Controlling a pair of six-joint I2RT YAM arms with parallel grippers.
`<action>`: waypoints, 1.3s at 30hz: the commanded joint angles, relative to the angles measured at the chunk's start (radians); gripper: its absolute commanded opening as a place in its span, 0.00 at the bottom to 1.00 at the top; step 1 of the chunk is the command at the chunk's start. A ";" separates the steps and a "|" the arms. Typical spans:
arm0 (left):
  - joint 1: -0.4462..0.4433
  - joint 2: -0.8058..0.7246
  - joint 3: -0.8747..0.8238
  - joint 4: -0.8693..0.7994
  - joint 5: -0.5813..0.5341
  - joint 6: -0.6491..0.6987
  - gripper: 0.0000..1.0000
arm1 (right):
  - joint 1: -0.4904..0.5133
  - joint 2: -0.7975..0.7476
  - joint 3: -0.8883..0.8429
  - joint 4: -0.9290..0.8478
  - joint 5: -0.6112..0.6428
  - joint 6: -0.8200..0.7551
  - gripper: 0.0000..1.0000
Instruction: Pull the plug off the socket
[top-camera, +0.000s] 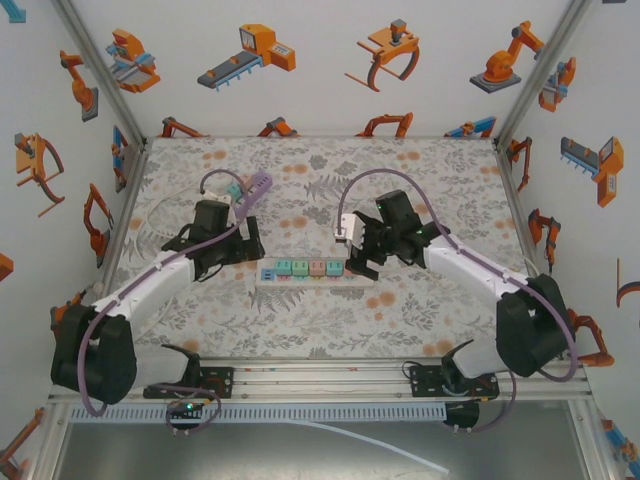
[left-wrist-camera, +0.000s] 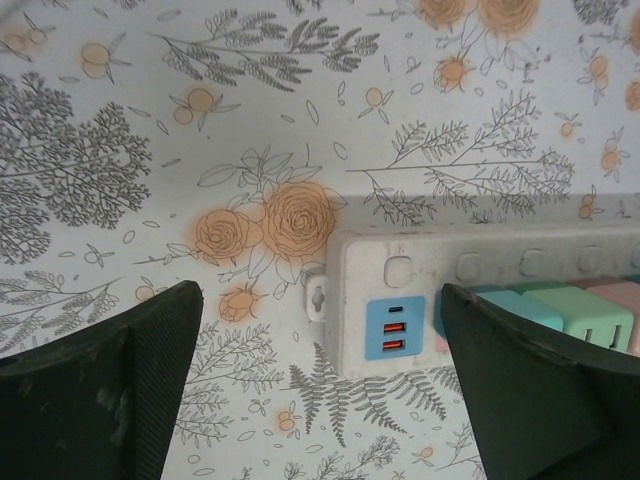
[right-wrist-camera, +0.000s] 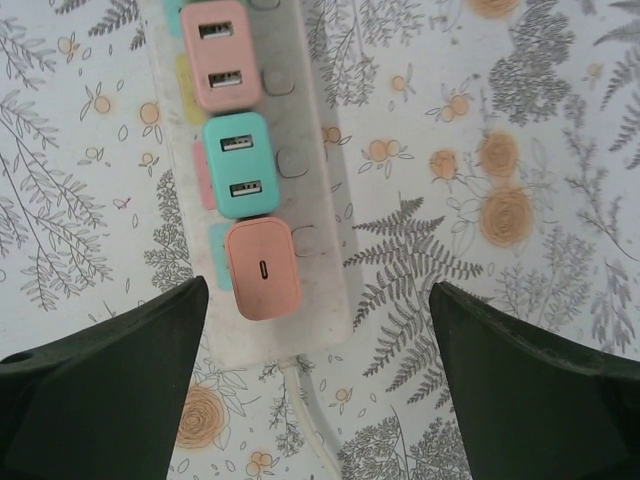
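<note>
Long white power strip (top-camera: 305, 270) runs left-right on the floral surface (top-camera: 430, 300). The right gripper (right-wrist-camera: 318, 292) is nearest the salmon-pink end plug (right-wrist-camera: 262, 268), straddling it, spread wide, gripping nothing. The left gripper (left-wrist-camera: 320, 300) is wide too, over the far end.

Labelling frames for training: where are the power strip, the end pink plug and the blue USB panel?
power strip (left-wrist-camera: 500, 262): left wrist view, white top between switches.
end pink plug (right-wrist-camera: 263, 268): right wrist view, middle of its face.
blue USB panel (left-wrist-camera: 395, 328): left wrist view, its middle.
</note>
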 joint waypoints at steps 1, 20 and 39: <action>0.004 0.030 0.010 0.002 0.046 0.002 0.90 | -0.002 0.047 0.041 -0.071 -0.026 -0.059 0.77; -0.028 0.149 0.007 0.000 0.109 0.001 0.52 | 0.004 0.167 0.064 -0.039 -0.125 -0.038 0.40; -0.137 0.180 0.004 -0.119 -0.024 -0.022 0.42 | 0.007 0.175 0.080 -0.039 -0.119 -0.035 0.31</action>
